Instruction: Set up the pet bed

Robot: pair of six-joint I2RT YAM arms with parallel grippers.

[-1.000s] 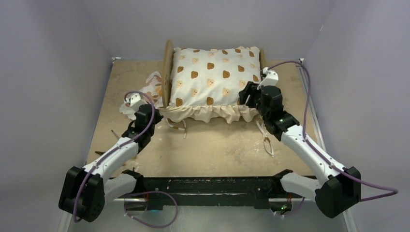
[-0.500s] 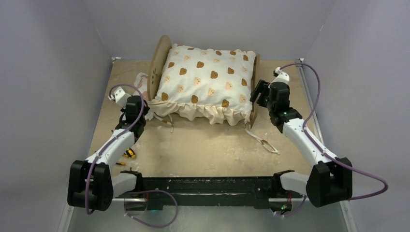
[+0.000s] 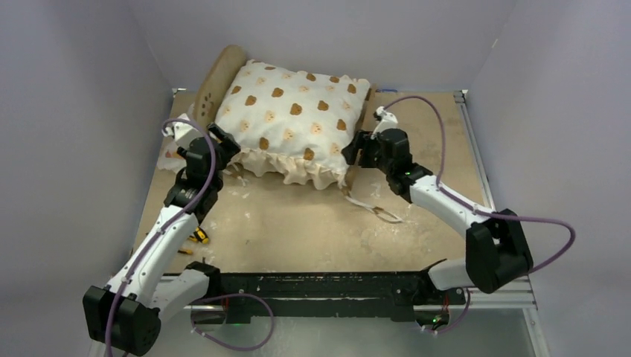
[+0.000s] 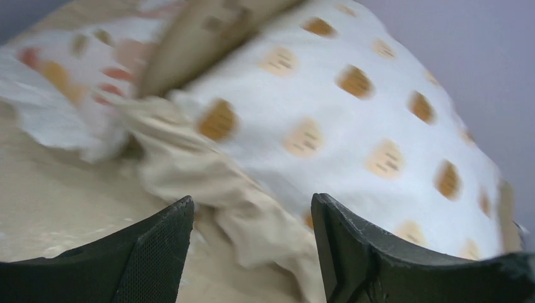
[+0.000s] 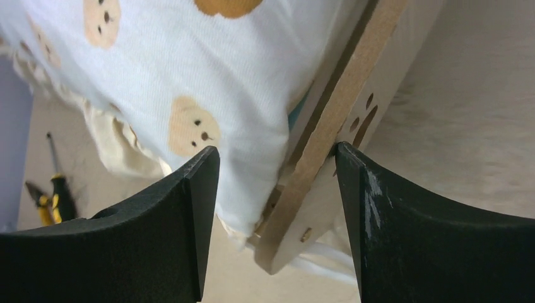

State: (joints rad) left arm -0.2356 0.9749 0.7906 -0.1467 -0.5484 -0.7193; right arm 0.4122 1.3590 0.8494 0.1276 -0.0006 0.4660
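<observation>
Pet bed (image 3: 216,78) of light wood, rounded headboard, bear-print cushion (image 3: 294,119) on top

Bear-print cushion (image 3: 294,119) covers the pet bed (image 3: 217,74) on the table (image 3: 312,230).

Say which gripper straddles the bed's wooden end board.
Right gripper: the pet bed's end board sits between its jaws; left gripper faces only cushion ruffle.

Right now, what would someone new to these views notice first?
The big bear-print cushion dominates, sitting skewed on the pet bed at the back of the table. Both arms flank it. The right gripper has its fingers either side of one wooden end of the bed and the cushion's edge, and the left gripper stands open at the cushion's near-left corner.
</observation>
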